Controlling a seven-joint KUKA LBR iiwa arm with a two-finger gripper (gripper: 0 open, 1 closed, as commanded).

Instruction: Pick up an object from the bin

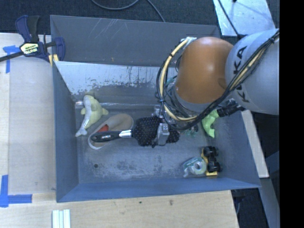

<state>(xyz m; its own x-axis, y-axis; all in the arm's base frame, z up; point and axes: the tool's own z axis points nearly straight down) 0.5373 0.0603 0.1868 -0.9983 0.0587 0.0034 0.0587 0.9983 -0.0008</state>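
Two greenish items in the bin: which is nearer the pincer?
The bright green one right of the pincer, beside the arm. The pale yellowish one lies far left, past the hairbrush.

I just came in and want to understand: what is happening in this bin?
A robot arm reaches into the grey bin from the right. Its gripper is low over the bristle head of a black hairbrush in the middle. The brush lies on the bin floor, not yet lifted.
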